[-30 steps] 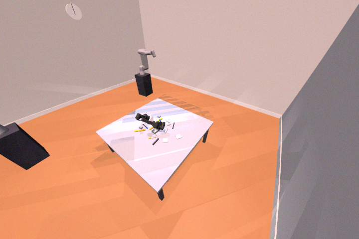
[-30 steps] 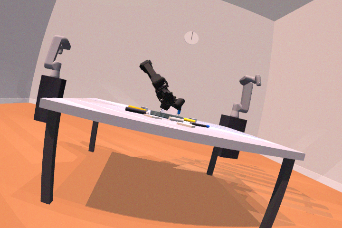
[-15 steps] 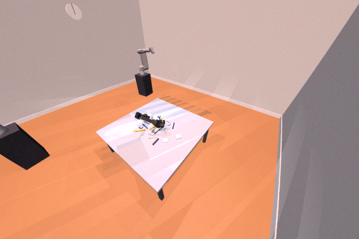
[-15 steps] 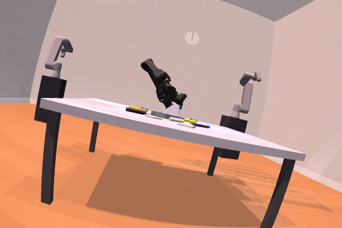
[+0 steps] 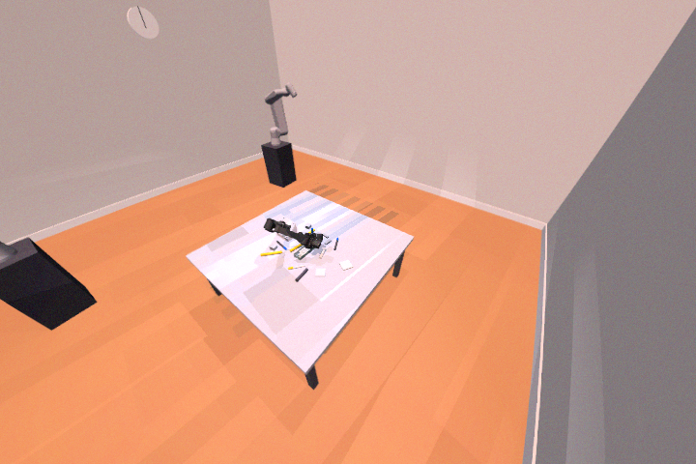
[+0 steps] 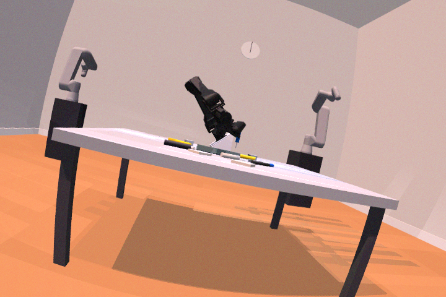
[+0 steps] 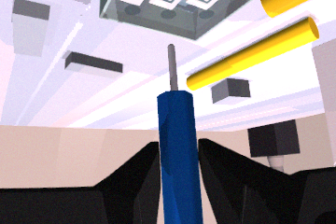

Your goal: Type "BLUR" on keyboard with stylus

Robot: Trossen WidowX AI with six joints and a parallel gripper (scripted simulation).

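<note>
Meanwhile, the black arm's jaws pinch the blue stylus (image 7: 177, 140) upright, its grey tip (image 7: 172, 65) hanging in the air just off the near edge of the keyboard (image 7: 168, 16), per wrist view. Exterior view shows the stylus (image 6: 236, 140) raised above the white surface (image 6: 132, 148), w/ keyboard (image 6: 209, 148) lying flat beside it. Yellow markers (image 7: 252, 51) and small grey blocks (image 7: 229, 90) crowd the approach. Risks, as judged: tip sits short of the keys, so a plunge from this spot would hit bare surface or the keyboard's rim, not a letter; a hard off-centre press could twist the stylus in the grip, or let it slip; a low sideways sweep might knock a marker
</note>
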